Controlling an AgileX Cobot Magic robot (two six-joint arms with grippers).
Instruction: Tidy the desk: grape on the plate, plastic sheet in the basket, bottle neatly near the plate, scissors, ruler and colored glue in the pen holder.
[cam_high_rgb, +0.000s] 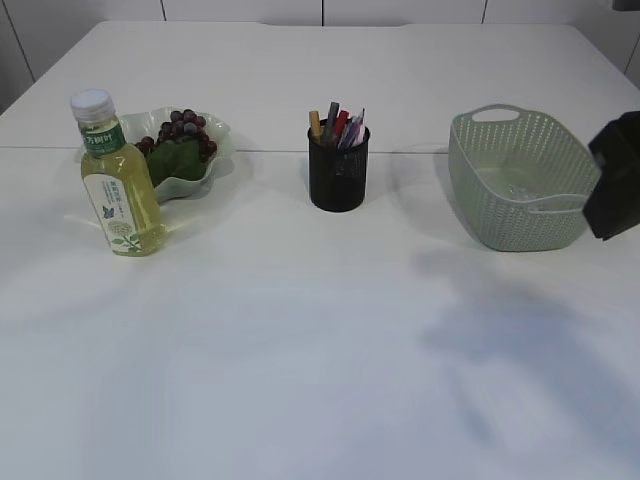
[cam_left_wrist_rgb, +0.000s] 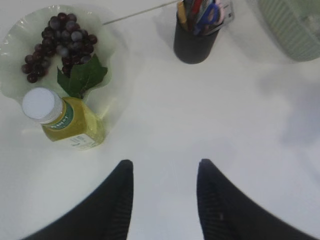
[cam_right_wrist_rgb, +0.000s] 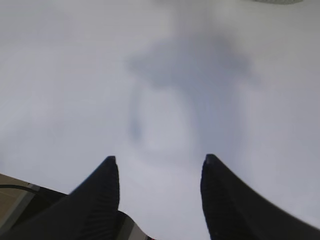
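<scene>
Grape bunch (cam_left_wrist_rgb: 62, 42), dark purple with a green leaf, lies on the pale scalloped plate (cam_left_wrist_rgb: 12, 40), up and to the left of the left gripper (cam_left_wrist_rgb: 164, 167) as its wrist camera sees it. Bottle (cam_left_wrist_rgb: 65, 120) of yellow-green drink, white cap, stands upright just at the plate's near edge, closer to the left gripper than the grapes and off to its left; whether it touches the rim cannot be told. Black mesh pen holder (cam_left_wrist_rgb: 194, 42) sits farther ahead of that gripper and slightly right, crowded with pens and stick-like items, a blue-and-pink handled thing among them (possibly the scissors, too blurred to be sure). Green slotted basket (cam_high_rgb: 515, 180) stands well to the right of the holder, something clear and thin lying in its bottom (likely the plastic sheet, hard to make out). Left gripper hangs high over bare white table (cam_high_rgb: 320, 350), pointing down and forward, its two dark fingers (cam_left_wrist_rgb: 117, 200) apart with nothing between them. Right gripper (cam_right_wrist_rgb: 160, 167) is likewise raised over bare table, fingers spread and empty, its own shadow on the surface ahead of it; in the exterior view only a dark block of that arm (cam_high_rgb: 618, 175) shows at the right edge, just beside the basket.
</scene>
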